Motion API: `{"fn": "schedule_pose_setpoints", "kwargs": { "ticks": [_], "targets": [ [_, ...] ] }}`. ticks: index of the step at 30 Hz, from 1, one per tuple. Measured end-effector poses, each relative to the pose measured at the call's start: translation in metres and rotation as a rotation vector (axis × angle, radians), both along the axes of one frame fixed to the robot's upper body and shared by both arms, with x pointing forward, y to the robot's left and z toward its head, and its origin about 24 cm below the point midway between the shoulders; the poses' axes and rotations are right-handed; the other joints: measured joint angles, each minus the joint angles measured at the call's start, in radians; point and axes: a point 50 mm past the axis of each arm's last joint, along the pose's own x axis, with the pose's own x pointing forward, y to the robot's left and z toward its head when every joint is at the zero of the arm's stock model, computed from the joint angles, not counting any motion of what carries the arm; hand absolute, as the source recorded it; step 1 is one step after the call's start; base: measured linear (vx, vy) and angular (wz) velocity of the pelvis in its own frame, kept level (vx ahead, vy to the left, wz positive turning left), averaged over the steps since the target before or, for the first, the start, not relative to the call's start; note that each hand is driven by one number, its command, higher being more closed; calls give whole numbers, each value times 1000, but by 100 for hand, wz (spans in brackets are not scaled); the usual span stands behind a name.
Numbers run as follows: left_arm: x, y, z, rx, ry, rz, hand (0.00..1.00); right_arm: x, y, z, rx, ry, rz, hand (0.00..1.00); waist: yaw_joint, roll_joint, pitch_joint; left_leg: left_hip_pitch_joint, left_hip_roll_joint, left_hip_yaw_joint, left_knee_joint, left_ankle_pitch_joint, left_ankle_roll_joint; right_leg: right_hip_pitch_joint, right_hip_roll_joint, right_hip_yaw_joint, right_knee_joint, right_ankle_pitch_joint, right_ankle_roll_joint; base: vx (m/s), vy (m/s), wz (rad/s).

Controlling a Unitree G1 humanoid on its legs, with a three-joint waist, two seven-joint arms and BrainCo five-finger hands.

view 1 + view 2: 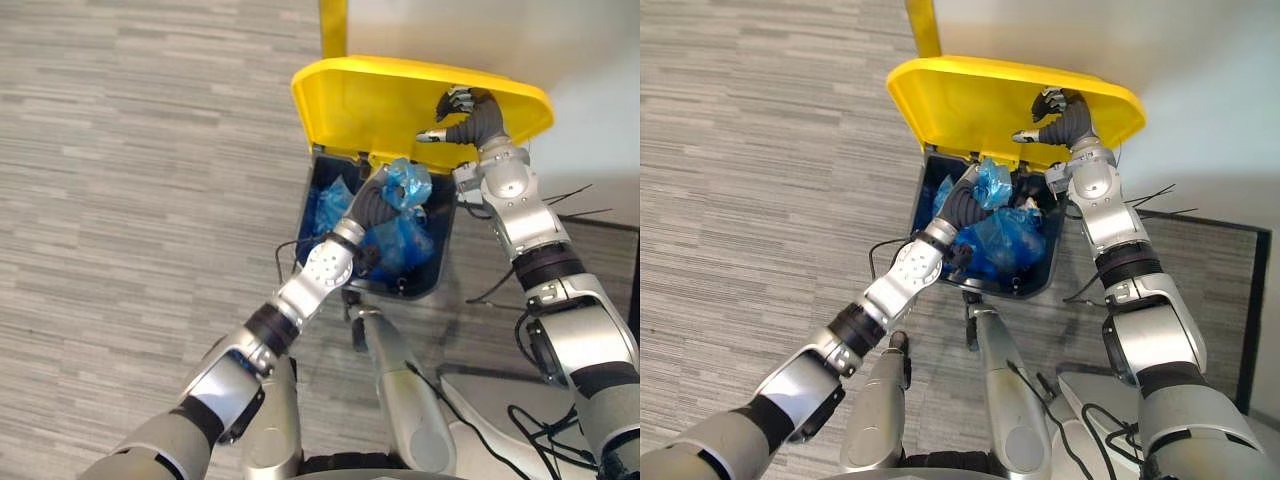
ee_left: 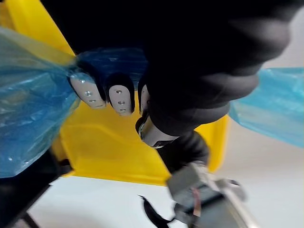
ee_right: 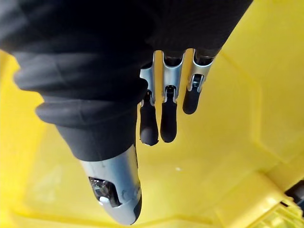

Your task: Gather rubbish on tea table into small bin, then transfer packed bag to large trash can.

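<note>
Two hands are at the large trash can (image 1: 445, 255), whose yellow lid (image 1: 370, 100) stands raised. The left hand (image 1: 372, 203) has its fingers (image 2: 118, 97) curled tight round the gathered neck of the blue bag (image 1: 408, 182), holding it over the can's open mouth, with more blue plastic (image 1: 328, 207) lying inside. The right hand (image 1: 462, 110) is up at the lid's underside, its fingers (image 3: 164, 118) nearly straight and holding nothing; whether the tips touch the lid I cannot tell. Grey plank floor (image 1: 150, 150) lies around the can.
</note>
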Motion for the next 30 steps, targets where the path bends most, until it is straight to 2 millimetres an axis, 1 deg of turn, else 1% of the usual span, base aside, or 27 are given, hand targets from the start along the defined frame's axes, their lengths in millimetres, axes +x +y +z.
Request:
{"fn": "schedule_pose_setpoints", "kwargs": {
  "ticks": [1,2,4,5,6,7,8,13,16,19,21,24,26,27,28,29,30],
  "targets": [
    [2,2,-4,10,18,18,100,0,3,1,2,-3,8,0,-2,0,0,-1,0,9,0,0,0,-2,1,3,-4,3,4,-18,13,-21],
    [5,3,-11,27,53,43,0,1,8,4,7,-12,21,0,-7,0,0,-7,0,24,2,0,0,-10,1,11,-8,10,13,-28,25,-18],
    [8,2,-20,66,89,62,0,1,14,9,6,-28,39,0,-4,0,0,-24,1,55,13,0,-1,-26,1,26,-19,23,27,-48,51,-37],
    [9,3,-29,85,126,86,0,-2,24,13,-13,-50,71,0,-1,0,0,-37,6,81,16,0,3,-37,0,29,-33,34,43,-50,61,-49],
    [10,4,-32,100,140,96,0,-3,29,14,-17,-58,88,0,-1,0,0,-40,10,89,16,-1,6,-39,0,29,-37,41,49,-30,72,-48],
    [11,7,-40,130,169,113,0,-5,39,16,-7,-73,119,0,0,-1,0,-42,11,103,16,-1,7,-40,0,31,-51,55,43,-5,52,-28],
    [11,8,-43,151,182,125,0,-6,44,17,-2,-81,137,0,-3,-1,0,-42,11,110,14,-1,7,-42,0,34,-53,57,40,9,43,-20],
    [12,5,-42,192,167,138,0,-9,56,19,-14,-94,175,0,-4,-1,0,-45,15,121,23,-2,8,-49,0,30,-49,55,37,19,-2,-1],
    [13,5,-40,255,133,143,0,-10,60,19,-20,-100,186,0,-4,-2,0,-51,14,130,50,-11,22,-49,-6,28,-42,52,32,-4,6,1],
    [12,2,-41,289,123,150,0,-13,62,22,-45,-127,190,0,-8,-4,-2,-55,2,142,75,-16,28,-49,-28,26,-25,50,28,-41,55,7],
    [12,1,-41,294,120,153,0,-14,61,19,-46,-132,192,0,-8,-9,-4,-57,-7,143,73,-16,28,-48,-50,15,-21,50,29,-59,53,10],
    [12,9,-46,299,129,177,0,-20,58,-6,-34,-91,201,0,-10,-15,-7,-56,-13,127,92,-17,29,-20,-73,-18,-29,50,30,-35,54,23],
    [10,20,-51,297,127,206,0,-23,46,-35,-18,-21,169,0,-8,-18,-7,-43,-14,90,116,-23,40,25,-80,-49,-36,48,30,-4,55,35],
    [10,24,-52,296,123,214,0,-24,43,-42,-17,-6,157,0,-7,-22,-9,-40,-15,86,119,-24,42,32,-84,-54,-34,47,31,-20,50,30],
    [10,30,-53,296,118,227,0,-25,38,-51,-15,16,141,0,-6,-30,-14,-37,-20,79,123,-24,42,42,-90,-59,-35,47,32,-22,48,27],
    [8,41,-56,298,115,248,0,-29,31,-64,8,46,120,0,-4,-38,-18,-34,-21,67,139,-27,47,61,-95,-71,-37,48,32,-25,64,30],
    [5,54,-65,301,129,280,0,-36,24,-83,49,87,95,0,5,-51,-24,-21,-22,59,151,-31,55,87,-99,-80,-38,50,29,-18,61,26]
  ]
}}
